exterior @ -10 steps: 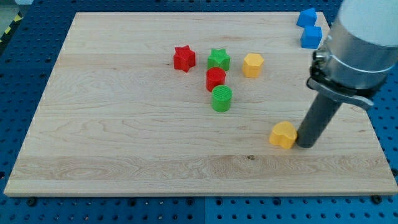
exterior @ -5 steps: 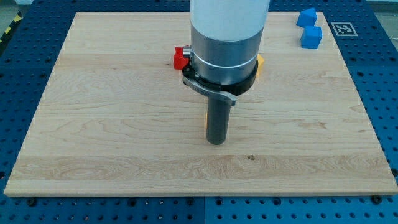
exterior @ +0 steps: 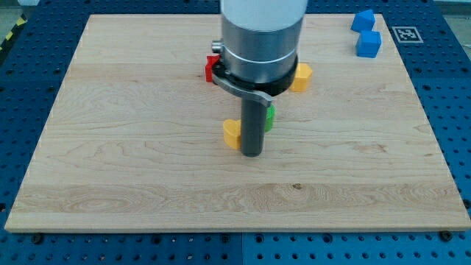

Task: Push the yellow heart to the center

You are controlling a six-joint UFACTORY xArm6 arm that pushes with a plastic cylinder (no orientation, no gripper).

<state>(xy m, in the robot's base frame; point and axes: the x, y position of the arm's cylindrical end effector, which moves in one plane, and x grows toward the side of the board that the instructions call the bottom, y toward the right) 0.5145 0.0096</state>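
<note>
The yellow heart [exterior: 232, 133] lies near the middle of the wooden board [exterior: 132, 162], partly hidden behind the rod. My tip [exterior: 252, 153] rests on the board right against the heart's right side, touching it. The green cylinder [exterior: 270, 116] shows only as a sliver just right of the rod. The arm's grey body hides the red cylinder and the green star.
A red star [exterior: 212, 68] peeks out left of the arm body. A yellow hexagon block [exterior: 301, 76] shows to its right. Two blue blocks [exterior: 368, 44] [exterior: 362, 20] sit at the board's top right corner.
My tip has swept from the board's right side to the centre, pushing the yellow heart leftward. In the last half second the heart has come out to the rod's left, slightly higher.
</note>
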